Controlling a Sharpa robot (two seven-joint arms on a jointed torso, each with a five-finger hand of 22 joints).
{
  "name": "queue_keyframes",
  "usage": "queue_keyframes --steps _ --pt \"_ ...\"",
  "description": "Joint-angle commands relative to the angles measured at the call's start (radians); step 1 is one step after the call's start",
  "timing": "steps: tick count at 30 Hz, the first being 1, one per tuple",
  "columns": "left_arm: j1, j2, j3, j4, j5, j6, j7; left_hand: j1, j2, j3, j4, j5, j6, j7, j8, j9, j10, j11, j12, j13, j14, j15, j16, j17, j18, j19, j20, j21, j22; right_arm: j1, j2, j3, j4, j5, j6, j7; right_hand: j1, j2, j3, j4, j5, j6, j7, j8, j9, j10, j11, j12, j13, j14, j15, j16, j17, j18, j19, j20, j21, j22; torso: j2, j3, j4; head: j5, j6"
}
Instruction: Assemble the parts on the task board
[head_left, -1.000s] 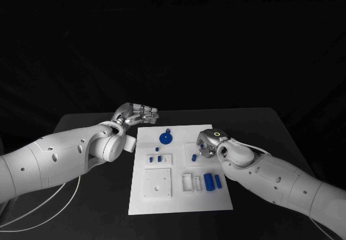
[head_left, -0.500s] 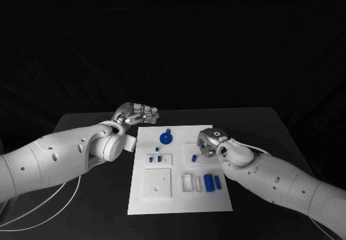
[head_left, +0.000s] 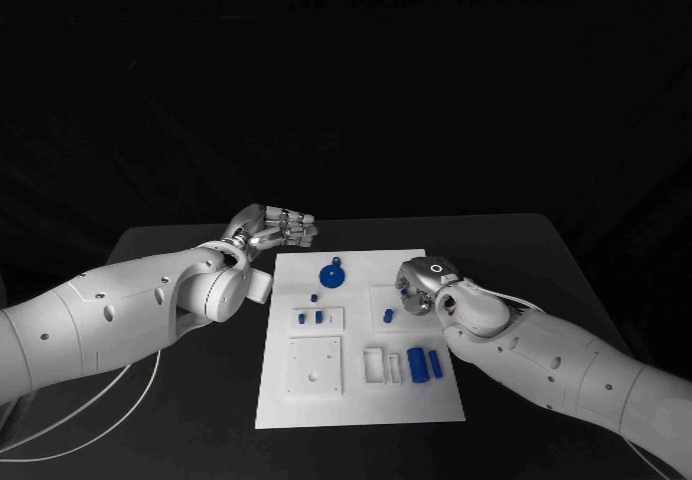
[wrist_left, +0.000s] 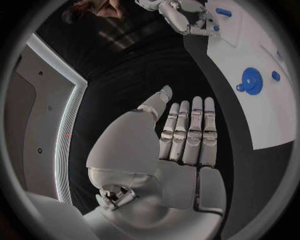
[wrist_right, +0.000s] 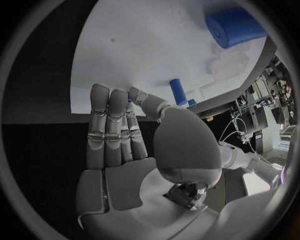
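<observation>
Parts (head_left: 423, 362) lie on the white task board (head_left: 361, 400) mid-counter (head_left: 173, 250), no writing legible. Left hand (head_left: 274, 228) hovers empty, fingers extended, off the board; right hand (head_left: 418, 285) down on it.

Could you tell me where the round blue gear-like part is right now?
In the head view it lies flat near the far edge of the task board, the round blue part sitting between the left robot hand and the right robot hand.

Black table (head_left: 188, 400), task board (head_left: 361, 400) seemingly flat atop.
</observation>
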Motion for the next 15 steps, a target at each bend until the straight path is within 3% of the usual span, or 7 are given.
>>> queue_keyframes --steps 1,9,15 --pt "0.002 0.0 0.001 0.0 0.005 0.015 0.004 -0.005 0.007 -0.007 0.0 0.0 -0.009 0.0 0.0 0.0 -0.007 0.002 0.003 0.0 0.0 0.002 -0.002 0.0 0.015 0.005 0.0 0.005 -0.002 -0.004 -0.004 -0.002 0.005 -0.017 -0.001 -0.017 0.004 -0.01 -0.007 0.002 0.002 -0.006 0.0 -0.001 -0.001 -0.006 0.001 -0.003 -0.001 -0.001 0.005 0.005 0.001 0.015 0.004 0.006 -0.009 0.005 0.0 0.0005 0.0007 0.0 -0.001" --pt "0.002 -0.003 0.001 -0.002 0.005 0.017 0.001 -0.006 0.009 -0.01 0.002 0.0 -0.009 0.0 0.0 0.0 -0.007 0.002 0.003 0.0 0.0 0.002 -0.002 0.0 0.016 0.006 0.0 0.007 -0.005 -0.009 -0.012 -0.002 0.016 -0.018 -0.003 -0.021 0.006 -0.012 -0.004 0.007 0.002 -0.002 -0.001 -0.001 0.0 -0.001 -0.001 -0.003 -0.001 -0.003 0.003 0.009 -0.001 0.013 0.018 0.003 -0.045 0.042 0.0 0.0008 -0.0001 0.0 -0.003" --pt "0.002 -0.003 0.001 -0.003 0.005 0.017 0.0 -0.008 0.011 -0.012 0.005 0.001 -0.009 -0.001 0.0 0.0 -0.008 0.002 0.003 0.0 0.0 0.002 -0.002 0.0 0.017 0.006 0.0 0.008 -0.007 -0.011 -0.013 -0.002 0.022 -0.011 -0.001 -0.015 0.006 -0.001 -0.004 0.012 0.001 0.016 -0.006 0.0 0.0 0.018 -0.007 -0.003 -0.001 -0.003 -0.002 0.013 0.001 0.007 0.024 -0.001 -0.056 0.059 0.0 0.0008 -0.0005 0.0 -0.003"
